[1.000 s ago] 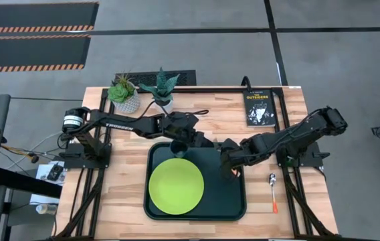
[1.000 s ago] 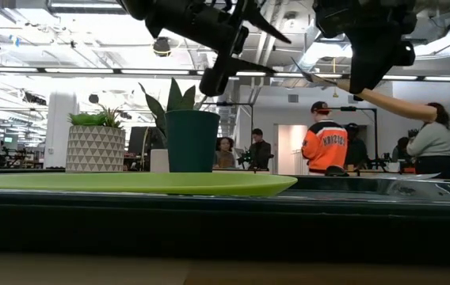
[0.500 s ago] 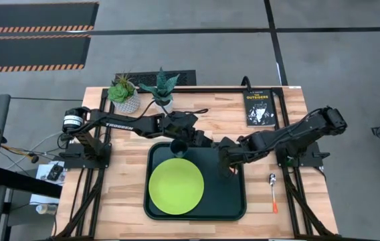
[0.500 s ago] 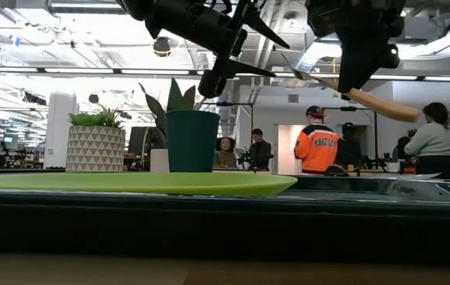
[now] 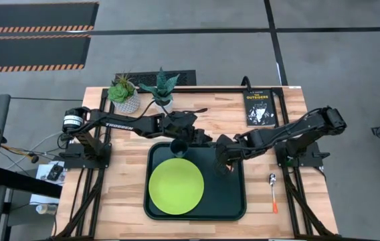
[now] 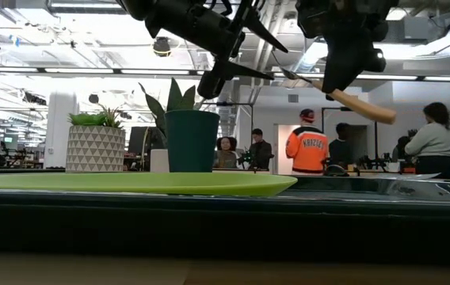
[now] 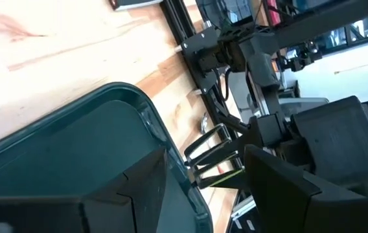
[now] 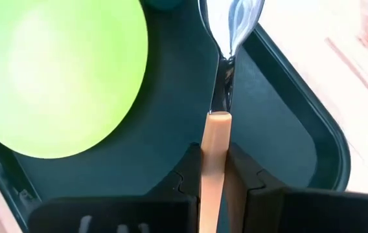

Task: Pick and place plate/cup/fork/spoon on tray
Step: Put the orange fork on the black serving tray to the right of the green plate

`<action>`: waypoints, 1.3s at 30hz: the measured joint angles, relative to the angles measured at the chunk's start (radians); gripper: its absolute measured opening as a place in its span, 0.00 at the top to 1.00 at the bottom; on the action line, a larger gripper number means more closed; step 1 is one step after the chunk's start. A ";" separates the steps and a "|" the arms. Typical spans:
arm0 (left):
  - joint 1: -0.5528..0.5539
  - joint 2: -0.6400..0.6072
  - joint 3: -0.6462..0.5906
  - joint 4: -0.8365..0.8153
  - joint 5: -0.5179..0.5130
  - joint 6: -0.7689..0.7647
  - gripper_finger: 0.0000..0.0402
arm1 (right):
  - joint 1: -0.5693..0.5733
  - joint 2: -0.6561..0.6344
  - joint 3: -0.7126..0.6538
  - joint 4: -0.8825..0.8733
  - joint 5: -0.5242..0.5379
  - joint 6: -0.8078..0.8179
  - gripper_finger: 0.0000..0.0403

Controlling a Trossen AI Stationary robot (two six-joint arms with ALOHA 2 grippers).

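Note:
The dark green tray [image 5: 229,201] lies at the table's middle. The lime-green plate [image 5: 176,186] lies flat on its left half. The teal cup [image 5: 178,146] stands upright at its far left corner. My right gripper [image 5: 225,163] is over the tray's right half, above its floor, shut on a spoon [image 8: 229,26]. Another spoon [image 5: 272,189] lies on the table right of the tray. My left gripper [image 5: 203,139] hangs open and empty over the tray's far rim, just right of the cup. My right gripper pinches the spoon's tan handle [image 8: 214,139] between its two fingers, close to where the metal neck begins. The fingers come from above, pointing down, and lie across the handle. The held spoon is lifted clear of the tray and tilted, its free handle end [image 6: 383,115] lower than the bowl [image 6: 286,74].
A black book [image 5: 259,107] lies at the far right of the table. Two potted plants [image 5: 126,100] [image 5: 164,99] stand at the far edge behind the left arm. Bare tray floor [image 5: 220,197] shows right of the plate. People stand in the room beyond the table.
My right gripper has carried the spoon toward the table's left edge, farther in over the tray. The spoon stays clear of the tray.

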 joint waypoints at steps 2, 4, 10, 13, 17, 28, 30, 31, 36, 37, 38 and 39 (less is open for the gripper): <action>0.000 0.000 0.000 -0.002 -0.006 0.000 0.52 | -0.001 0.000 0.000 -0.003 0.001 0.005 0.89; 0.000 0.000 0.000 -0.003 -0.013 -0.001 0.53 | -0.005 0.000 0.000 -0.004 0.000 0.008 0.89; 0.000 0.000 0.000 -0.011 -0.035 0.001 0.64 | -0.006 0.000 0.000 -0.005 0.000 0.007 0.89; 0.000 0.000 0.000 -0.007 -0.036 0.003 0.72 | -0.007 0.000 0.000 -0.005 0.000 0.006 0.89; 0.002 0.000 0.000 -0.006 -0.048 0.008 0.81 | -0.012 0.000 0.000 -0.005 0.000 0.004 0.89; 0.003 0.000 -0.002 -0.006 -0.060 0.023 0.98 | -0.033 0.000 0.000 -0.004 0.001 0.008 0.89; 0.003 0.000 -0.002 -0.008 -0.062 0.031 0.99 | -0.034 0.000 0.000 -0.003 0.001 0.007 0.89; 0.003 0.000 -0.002 -0.009 -0.062 0.031 0.99 | -0.034 0.000 0.000 -0.002 0.001 0.005 0.89; 0.007 0.000 -0.002 -0.008 -0.062 0.048 1.00 | -0.034 0.000 0.000 -0.001 0.001 0.006 0.78; 0.009 0.000 -0.002 -0.007 -0.061 0.063 1.00 | -0.034 0.000 0.000 0.000 0.001 0.004 0.75; 0.010 0.000 -0.002 -0.002 -0.054 0.074 1.00 | -0.033 0.000 0.000 0.001 0.001 0.003 0.70; 0.010 0.000 -0.001 0.002 -0.047 0.091 1.00 | -0.031 -0.001 0.000 -0.001 0.001 0.003 0.66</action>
